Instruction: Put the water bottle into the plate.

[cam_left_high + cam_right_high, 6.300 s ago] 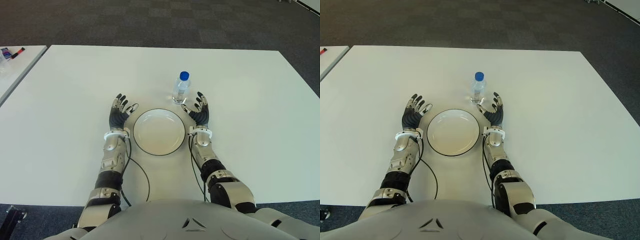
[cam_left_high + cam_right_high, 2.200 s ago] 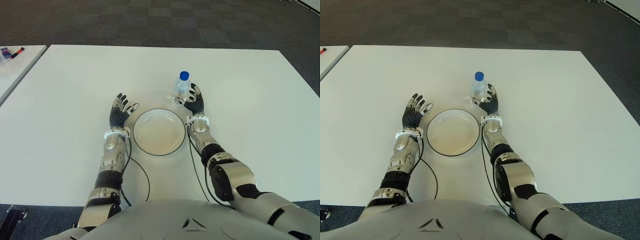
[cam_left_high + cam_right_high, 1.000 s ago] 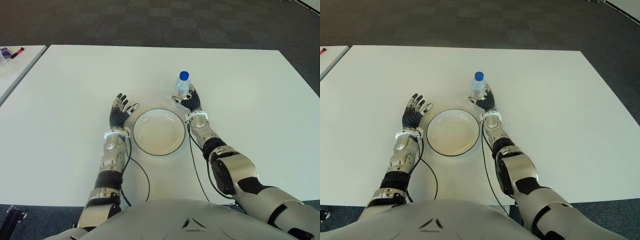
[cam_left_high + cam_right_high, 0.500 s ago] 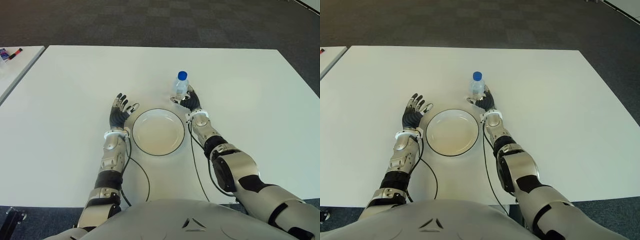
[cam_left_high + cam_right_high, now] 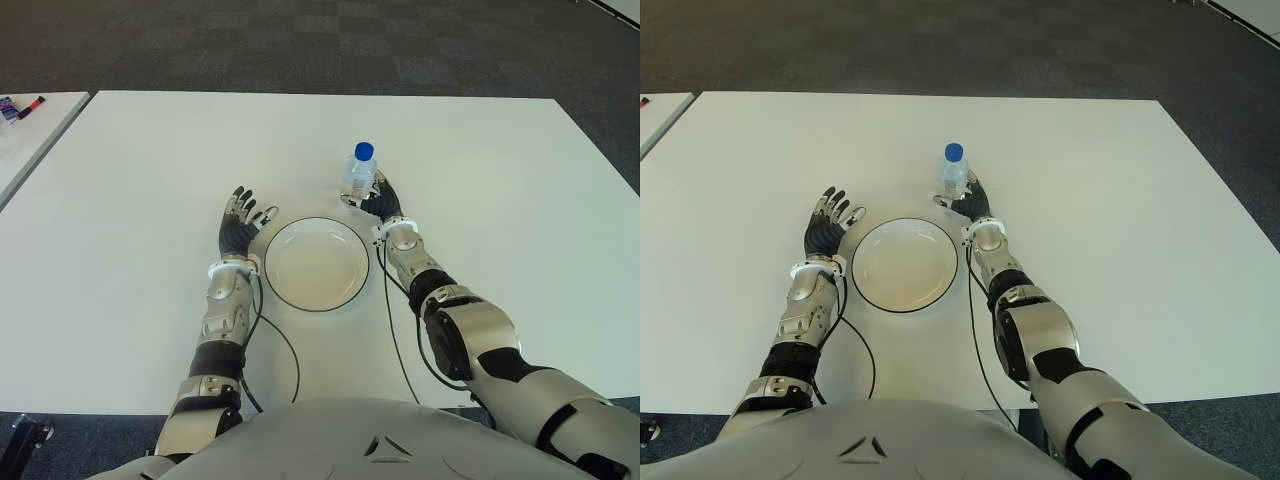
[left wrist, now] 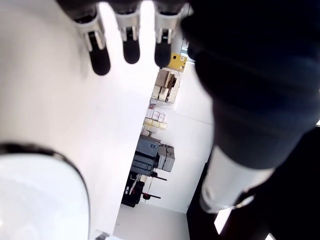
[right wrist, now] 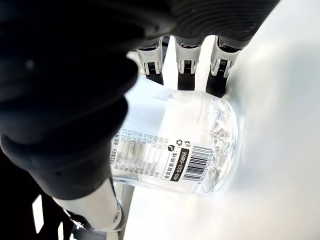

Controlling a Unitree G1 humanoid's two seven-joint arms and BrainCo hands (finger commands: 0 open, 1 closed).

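While one white plate sits nearest on the white table, a hand shows at each side of it — the left hand just left of the rim, fingers spread and holding nothing. Beyond the plate's right edge, the right hand cups the single water bottle; its fingers reach along the clear body, though whether they clamp it is hard to tell. That bottle stands upright, blue cap up, its lower part hidden behind the hand.

The bottle by my right hand is clear, glossy plastic with a paper label. The plate looks smooth and glazed; the desk is matt white.
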